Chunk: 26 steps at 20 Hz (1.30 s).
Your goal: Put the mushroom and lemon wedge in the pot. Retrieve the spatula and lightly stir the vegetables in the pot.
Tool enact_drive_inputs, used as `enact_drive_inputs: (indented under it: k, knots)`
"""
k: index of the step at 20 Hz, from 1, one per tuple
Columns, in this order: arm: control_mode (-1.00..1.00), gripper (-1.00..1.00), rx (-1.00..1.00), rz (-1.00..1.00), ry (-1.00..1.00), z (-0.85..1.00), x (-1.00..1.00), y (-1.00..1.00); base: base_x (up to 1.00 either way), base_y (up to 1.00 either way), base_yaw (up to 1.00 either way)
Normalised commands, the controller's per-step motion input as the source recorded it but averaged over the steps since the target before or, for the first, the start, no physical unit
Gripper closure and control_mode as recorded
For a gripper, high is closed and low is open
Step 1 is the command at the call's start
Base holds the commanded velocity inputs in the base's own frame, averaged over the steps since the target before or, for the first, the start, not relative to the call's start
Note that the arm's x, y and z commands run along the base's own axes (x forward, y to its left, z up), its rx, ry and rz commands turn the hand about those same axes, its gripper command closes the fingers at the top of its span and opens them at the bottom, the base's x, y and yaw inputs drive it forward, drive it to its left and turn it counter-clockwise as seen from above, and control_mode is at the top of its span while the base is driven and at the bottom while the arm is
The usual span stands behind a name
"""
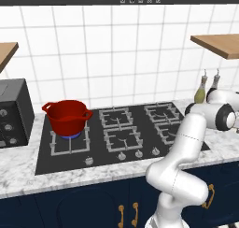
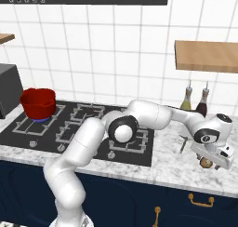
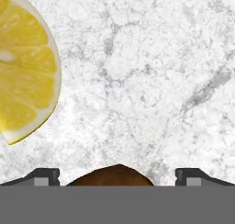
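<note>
The brown mushroom (image 3: 114,176) lies on the marble counter right between my two finger tips, and it peeks out under the hand (image 2: 205,163) in the right base view. My gripper (image 3: 117,178) is open, lowered straddling it, to the right of the stove (image 2: 208,165). Beside the mushroom, the bright yellow lemon wedge (image 3: 23,67) rests flat on the counter. The spatula (image 2: 183,142) lies just left of my hand. On the stove's far left burner stands the red pot (image 1: 67,116) (image 2: 38,103), far from the gripper.
The black stove (image 1: 121,133) spans the counter's middle. A dark appliance (image 1: 14,112) stands left of the pot. Two bottles (image 2: 195,99) stand by the wall behind my hand, under a wooden shelf (image 2: 207,56). The counter's front edge is close below the hand.
</note>
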Motion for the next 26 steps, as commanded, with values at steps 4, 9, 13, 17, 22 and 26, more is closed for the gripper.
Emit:
enact_drive_inputs:
  k: [4, 9, 13, 17, 22, 26]
  knots:
    - [-1.0, 1.0, 0.0, 0.0, 0.0, -0.38, -0.1, 0.48, 0.0, 0.0, 0.0]
    - [-1.0, 1.0, 0.0, 0.0, 0.0, -0.23, 0.0, 0.06, 0.0, 0.0, 0.0]
    - [-1.0, 1.0, 0.01, 0.01, 0.0, 0.19, -0.61, 0.28, 0.0, 0.0, 0.0]
    - [-1.0, 1.0, 0.0, 0.12, 0.0, 0.61, -0.94, 0.85, 0.0, 0.0, 0.0]
    - [-1.0, 1.0, 0.0, 0.21, -0.06, 0.44, -0.61, 1.0, 0.0, 0.0, 0.0]
    - [-1.0, 1.0, 0.0, 0.22, -0.03, 0.48, -0.16, 1.0, 0.0, 0.0, 0.0]
